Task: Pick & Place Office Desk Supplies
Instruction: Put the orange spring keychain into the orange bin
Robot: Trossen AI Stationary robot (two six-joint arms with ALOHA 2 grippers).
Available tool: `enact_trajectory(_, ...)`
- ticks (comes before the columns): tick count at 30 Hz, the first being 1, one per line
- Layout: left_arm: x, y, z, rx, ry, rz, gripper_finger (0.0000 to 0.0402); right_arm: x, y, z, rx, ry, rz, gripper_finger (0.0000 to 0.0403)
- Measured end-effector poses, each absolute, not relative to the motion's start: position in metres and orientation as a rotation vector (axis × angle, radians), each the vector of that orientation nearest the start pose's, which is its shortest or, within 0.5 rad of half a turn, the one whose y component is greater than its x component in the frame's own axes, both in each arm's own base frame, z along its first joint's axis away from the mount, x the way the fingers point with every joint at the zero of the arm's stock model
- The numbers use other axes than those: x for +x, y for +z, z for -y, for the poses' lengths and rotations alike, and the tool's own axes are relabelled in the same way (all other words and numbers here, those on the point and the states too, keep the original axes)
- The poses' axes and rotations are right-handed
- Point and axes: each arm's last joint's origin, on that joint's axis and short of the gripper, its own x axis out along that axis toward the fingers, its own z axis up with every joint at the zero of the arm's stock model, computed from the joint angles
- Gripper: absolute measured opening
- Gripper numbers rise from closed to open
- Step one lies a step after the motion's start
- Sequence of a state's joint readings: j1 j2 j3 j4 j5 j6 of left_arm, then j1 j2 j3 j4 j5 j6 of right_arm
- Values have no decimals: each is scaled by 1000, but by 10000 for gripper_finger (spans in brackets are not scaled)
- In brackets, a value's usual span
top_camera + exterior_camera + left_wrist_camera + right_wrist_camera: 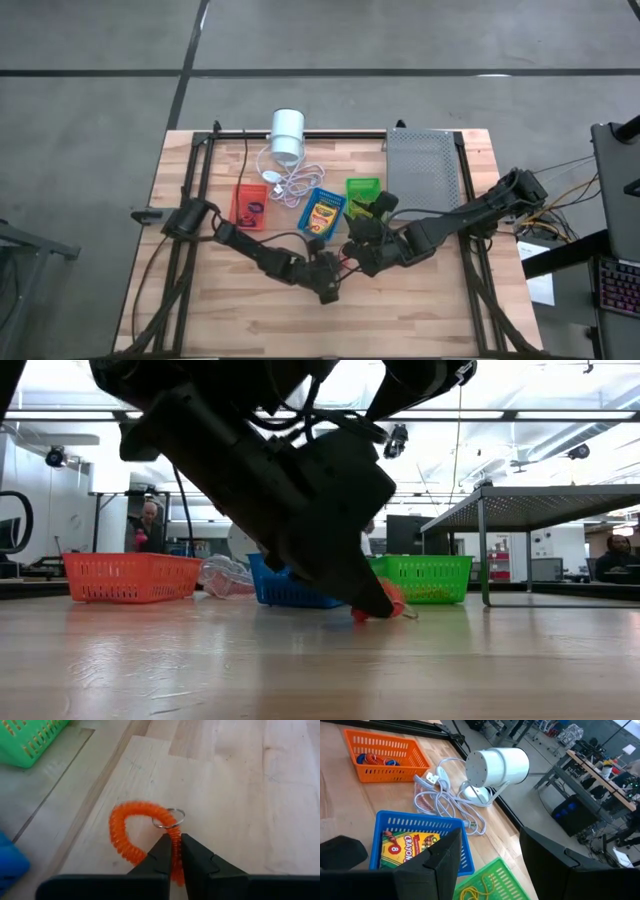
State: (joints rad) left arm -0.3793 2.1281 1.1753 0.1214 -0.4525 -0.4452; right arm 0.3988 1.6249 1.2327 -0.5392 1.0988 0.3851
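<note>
In the high view, going left to right: the orange basket (251, 206) sits left of centre, the blue basket (322, 211) with its crayon box (400, 851) at centre, the green basket (362, 192) just right of it; below them, near the frame's middle, the left gripper (330, 291) is down at the tabletop (220, 310); to its upper right the right gripper (362, 247) hangs over the baskets with fingers part open and nothing between them.

In the left wrist view the left fingers (159, 857) are nearly closed, pinching one strand of an orange coiled band (129, 832) that carries a small metal ring (169, 818); the band lies on bare wood in the lower centre, apart from the green basket at upper left.

Risk, as I judge it: the pinch holds only a thin, springy strand, so it could slip out on the lift or stretch and snag.

The loop's long axis runs from lower right to upper left, its ring at the right.
</note>
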Motion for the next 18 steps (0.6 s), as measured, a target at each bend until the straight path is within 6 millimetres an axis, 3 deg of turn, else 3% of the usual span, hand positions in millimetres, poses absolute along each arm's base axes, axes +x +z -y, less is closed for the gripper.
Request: enact_trajectory(18, 377, 124, 144, -37, 281, -730, 28, 316, 264, -105, -287, -757, -547, 199)
